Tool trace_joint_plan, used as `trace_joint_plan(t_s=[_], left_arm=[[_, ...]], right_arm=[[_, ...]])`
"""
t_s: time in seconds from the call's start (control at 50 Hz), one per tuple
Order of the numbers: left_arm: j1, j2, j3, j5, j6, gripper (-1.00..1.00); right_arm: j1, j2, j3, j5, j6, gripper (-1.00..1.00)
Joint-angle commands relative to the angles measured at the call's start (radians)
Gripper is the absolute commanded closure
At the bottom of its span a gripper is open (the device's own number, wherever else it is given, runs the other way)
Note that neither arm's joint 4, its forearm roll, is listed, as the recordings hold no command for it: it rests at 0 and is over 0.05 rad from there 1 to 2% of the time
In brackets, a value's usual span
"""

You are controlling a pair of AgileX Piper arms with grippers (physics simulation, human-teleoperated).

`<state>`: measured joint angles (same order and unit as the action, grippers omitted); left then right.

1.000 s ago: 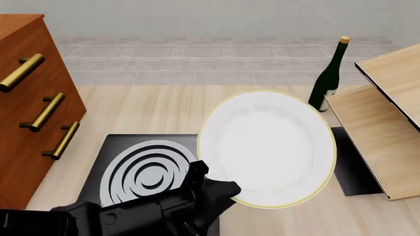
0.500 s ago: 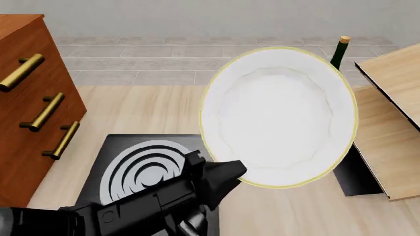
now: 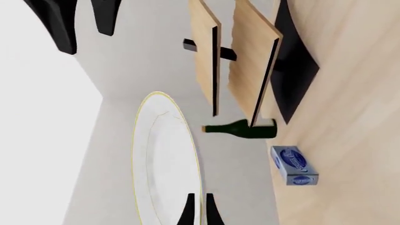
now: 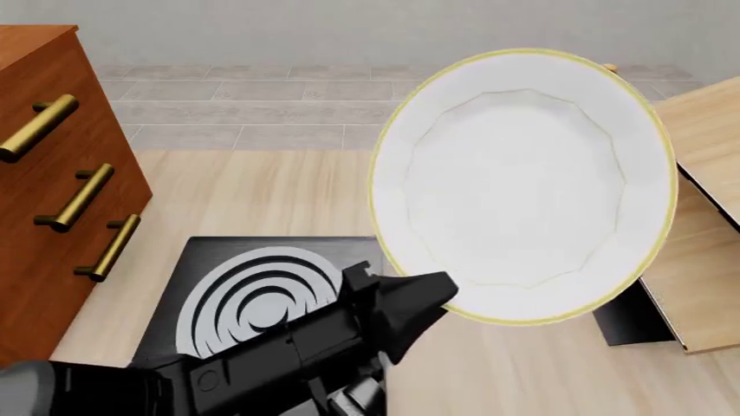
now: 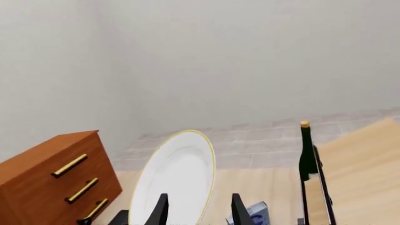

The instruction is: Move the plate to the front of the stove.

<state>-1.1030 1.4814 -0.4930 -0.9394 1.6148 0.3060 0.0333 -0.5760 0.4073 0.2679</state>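
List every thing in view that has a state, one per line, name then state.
plate: lifted off the table, tilted up, face toward the front camera
left gripper: shut on the plate's rim
right gripper: open, holding nothing
stove: flat on the table, nothing on its rings
bottle: upright, corked
drawer cabinet: drawers closed
blue box: lying on the table
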Motion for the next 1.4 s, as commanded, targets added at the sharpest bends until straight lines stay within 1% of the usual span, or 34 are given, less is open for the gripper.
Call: trace_joint_plan(t_s=[0.02,0.06,0.08,0.1,0.16,0.2,0.24,0.28,0.32,0.34,0.44,0.58,0.76,0.88,1.04,1.16,1.2,1.24,1.4], left_arm=[[-0.011,0.003,-0.014,-0.022,0.016,1.00],[-0.012,0.002,-0.014,-0.025,0.017,1.00],[-0.015,0.001,-0.013,-0.030,0.019,1.00],[-0.016,0.000,-0.013,-0.031,0.019,1.00],[-0.019,-0.003,-0.011,-0.035,0.019,1.00],[-0.019,-0.006,-0.011,-0.033,0.017,1.00],[-0.019,-0.008,-0.010,-0.034,0.018,1.00],[-0.021,-0.007,-0.009,-0.039,0.019,1.00],[-0.021,-0.006,-0.008,-0.041,0.019,1.00],[-0.021,-0.007,-0.009,-0.039,0.018,1.00],[-0.022,-0.004,-0.007,-0.045,0.018,1.00],[-0.025,-0.002,-0.006,-0.049,0.018,1.00],[-0.036,-0.002,-0.006,-0.054,0.020,1.00],[-0.041,0.003,-0.003,-0.061,0.021,1.00],[-0.045,0.001,-0.006,-0.058,0.023,1.00],[-0.050,0.000,-0.007,-0.058,0.021,1.00],[-0.050,0.000,-0.007,-0.058,0.021,1.00],[-0.050,-0.001,-0.007,-0.058,0.022,1.00],[-0.054,-0.002,-0.007,-0.059,0.025,1.00]], right_arm=[[-0.002,-0.004,-0.011,0.027,0.029,-1.00],[-0.006,-0.004,-0.003,0.022,0.054,-1.00],[-0.009,-0.002,0.002,0.018,0.053,-1.00],[-0.014,-0.002,0.011,0.013,0.073,-1.00],[-0.007,0.003,0.026,-0.004,0.086,-1.00],[0.001,0.008,0.041,-0.016,0.113,-1.00],[0.002,0.012,0.051,-0.027,0.117,-1.00],[0.005,0.021,0.072,-0.047,0.143,-1.00],[0.003,0.029,0.085,-0.064,0.136,-1.00],[0.001,0.034,0.095,-0.072,0.149,-1.00],[-0.001,0.052,0.126,-0.106,0.169,-1.00],[0.010,0.091,0.148,-0.151,0.172,-1.00],[0.044,0.181,0.188,-0.261,0.186,-1.00],[0.055,0.230,0.198,-0.311,0.188,-1.00],[0.076,0.294,0.210,-0.376,0.205,-1.00],[0.093,0.335,0.212,-0.413,0.206,-1.00],[0.100,0.348,0.215,-0.427,0.219,-1.00],[0.102,0.351,0.213,-0.429,0.214,-1.00],[0.112,0.373,0.232,-0.458,0.231,-1.00]])
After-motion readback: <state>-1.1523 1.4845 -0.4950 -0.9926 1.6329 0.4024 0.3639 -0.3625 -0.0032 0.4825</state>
